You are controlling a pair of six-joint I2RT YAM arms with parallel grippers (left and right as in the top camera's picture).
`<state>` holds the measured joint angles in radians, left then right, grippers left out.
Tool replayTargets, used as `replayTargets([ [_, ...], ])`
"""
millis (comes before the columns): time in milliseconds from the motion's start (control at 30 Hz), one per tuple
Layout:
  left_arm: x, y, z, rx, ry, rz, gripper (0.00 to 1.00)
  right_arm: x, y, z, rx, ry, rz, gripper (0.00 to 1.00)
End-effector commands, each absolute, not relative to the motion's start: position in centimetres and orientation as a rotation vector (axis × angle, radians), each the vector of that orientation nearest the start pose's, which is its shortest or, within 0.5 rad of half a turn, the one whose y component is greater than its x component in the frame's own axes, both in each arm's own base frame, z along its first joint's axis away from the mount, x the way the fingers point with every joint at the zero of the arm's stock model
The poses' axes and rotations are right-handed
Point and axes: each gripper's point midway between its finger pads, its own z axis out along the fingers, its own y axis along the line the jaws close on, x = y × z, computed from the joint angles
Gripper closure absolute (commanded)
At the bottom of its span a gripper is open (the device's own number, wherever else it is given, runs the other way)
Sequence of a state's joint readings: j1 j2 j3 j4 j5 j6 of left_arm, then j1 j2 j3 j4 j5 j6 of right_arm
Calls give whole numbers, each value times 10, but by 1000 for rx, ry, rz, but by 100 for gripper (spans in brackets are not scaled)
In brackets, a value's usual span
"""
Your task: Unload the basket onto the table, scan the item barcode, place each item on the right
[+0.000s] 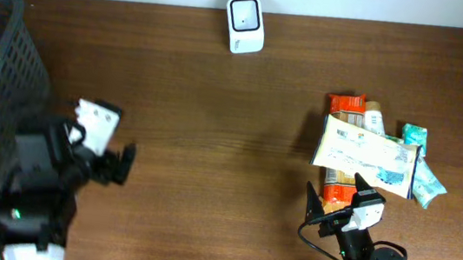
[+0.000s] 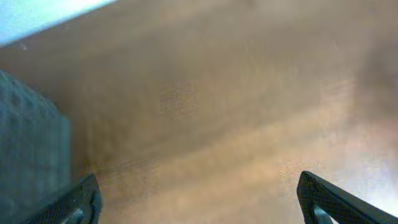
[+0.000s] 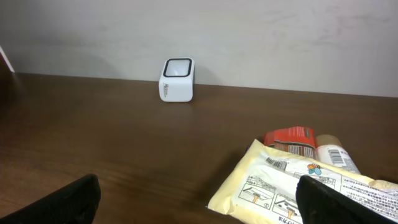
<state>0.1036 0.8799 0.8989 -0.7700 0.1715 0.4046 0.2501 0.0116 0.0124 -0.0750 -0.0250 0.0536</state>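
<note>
Right wrist view has the right fingers (image 3: 68, 202) spread as wide as they go with nothing between them, their dark tips sitting in the two lower corners of the frame. Just above the right-hand tip lies a pale yellow printed plastic pouch (image 3: 292, 186), on top of other packets on the dark brown wooden counter (image 3: 112, 143), with a barcode showing on its top face near its upper left edge. An orange-red packet (image 3: 289, 135) and a tan tube with a white label (image 3: 333, 152) stick out from under the pouch's upper edge. Left of centre in the upper half of the frame, a small white box-shaped barcode scanner with a dark window (image 3: 177, 79) stands by the pale wall (image 3: 249, 31), well apart from the pouch.

Left wrist view is blurred. The left fingers (image 2: 78, 202) are also wide apart and empty over bare wood, with a black mesh basket (image 2: 31, 149) at the left edge.

From overhead, the pouch lies right of centre across the orange-red packet, and a teal sachet (image 1: 419, 169) touches its right end. One right finger overlaps the pouch's lower edge, but contact cannot be judged.
</note>
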Motion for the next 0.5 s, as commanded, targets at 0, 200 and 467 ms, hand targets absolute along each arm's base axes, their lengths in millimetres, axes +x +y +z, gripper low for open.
replayTargets([
  [0, 257, -9, 203, 475, 2178, 108, 1, 237, 66, 156, -177, 1644, 266, 1],
  [200, 252, -51, 205, 583, 1725, 2, 1, 237, 66, 156, -177, 1644, 266, 1],
  [467, 242, -45, 165, 517, 1584, 65, 1, 237, 66, 156, -177, 1644, 266, 1],
])
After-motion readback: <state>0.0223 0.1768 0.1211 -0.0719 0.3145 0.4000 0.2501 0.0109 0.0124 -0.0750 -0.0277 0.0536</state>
